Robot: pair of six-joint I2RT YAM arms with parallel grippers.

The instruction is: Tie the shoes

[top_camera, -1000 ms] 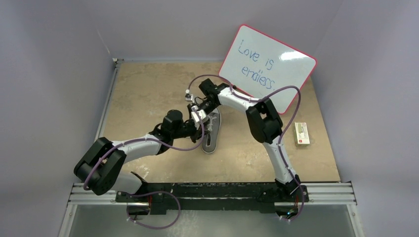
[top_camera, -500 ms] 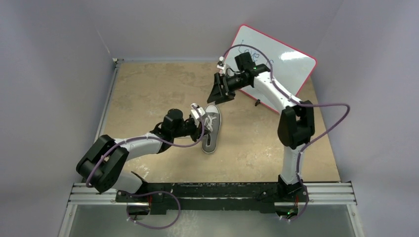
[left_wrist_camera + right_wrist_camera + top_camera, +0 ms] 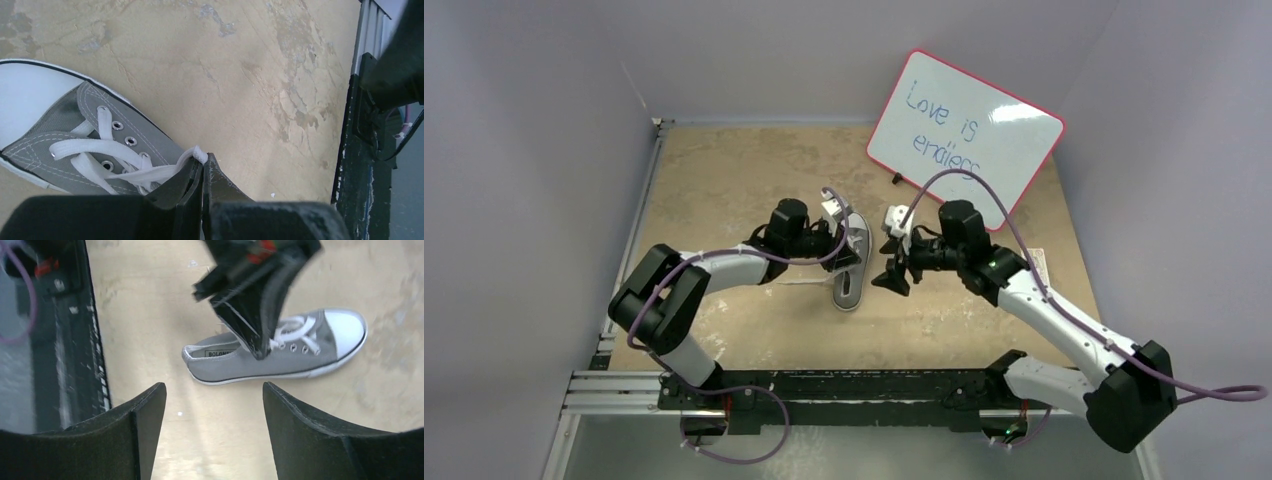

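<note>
**Hold the lace taut, bring the right tool in low**

My left tool is clenched on a white lace of the grey sneaker, which lies mid-worktop, toe far. My right tool hangs released just right of it. I'd take the other lace near the eyelets.

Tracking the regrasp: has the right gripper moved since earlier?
Yes. The right gripper rose and moved to the right, now open beside the sneaker.

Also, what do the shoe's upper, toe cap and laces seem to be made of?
Upper: grey canvas, matte, with visible white stitching. Toe cap: white rubber, probably; smooth, faintly glossy. Laces: flat white woven fabric, perhaps cotton; one is pinched in the left gripper.
</note>
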